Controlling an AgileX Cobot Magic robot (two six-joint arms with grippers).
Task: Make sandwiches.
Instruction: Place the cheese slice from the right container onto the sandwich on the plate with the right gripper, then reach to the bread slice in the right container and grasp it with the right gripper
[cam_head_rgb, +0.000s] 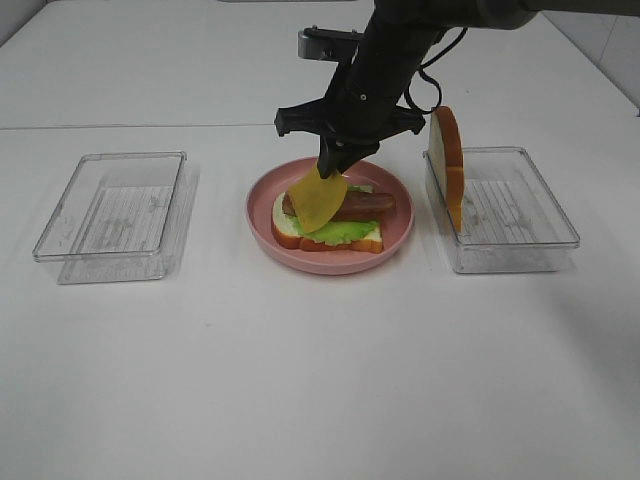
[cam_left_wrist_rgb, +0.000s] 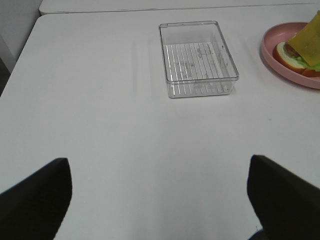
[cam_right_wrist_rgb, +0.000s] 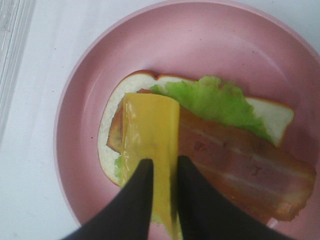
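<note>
Exterior high: right gripper (cam_head_rgb: 333, 163) over pink plate (cam_head_rgb: 262, 216), cheese slice (cam_head_rgb: 319, 198) hanging between its fingers above bacon (cam_head_rgb: 368, 206), lettuce (cam_head_rgb: 345, 232) and bottom bread slice (cam_head_rgb: 288, 231). Second bread slice (cam_head_rgb: 447, 152) upright in right-hand tray (cam_head_rgb: 520, 243).

Left wrist: left gripper (cam_left_wrist_rgb: 159, 197) fingers spread wide, nothing between them; clear tray (cam_left_wrist_rgb: 198, 56) beyond.

Right wrist: fingers (cam_right_wrist_rgb: 134, 202) narrow, pinching cheese edge.

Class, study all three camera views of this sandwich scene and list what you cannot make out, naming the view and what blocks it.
- Hanging yellow cheese slice, high view: the right gripper's fingertips hide part of its top edge.
- Round pink plate, left wrist view: cut off by the picture's edge.
- Reddish-brown bacon strip, right wrist view: one end hidden behind cheese and black fingers.
- Left gripper: only fingertips show.
</note>
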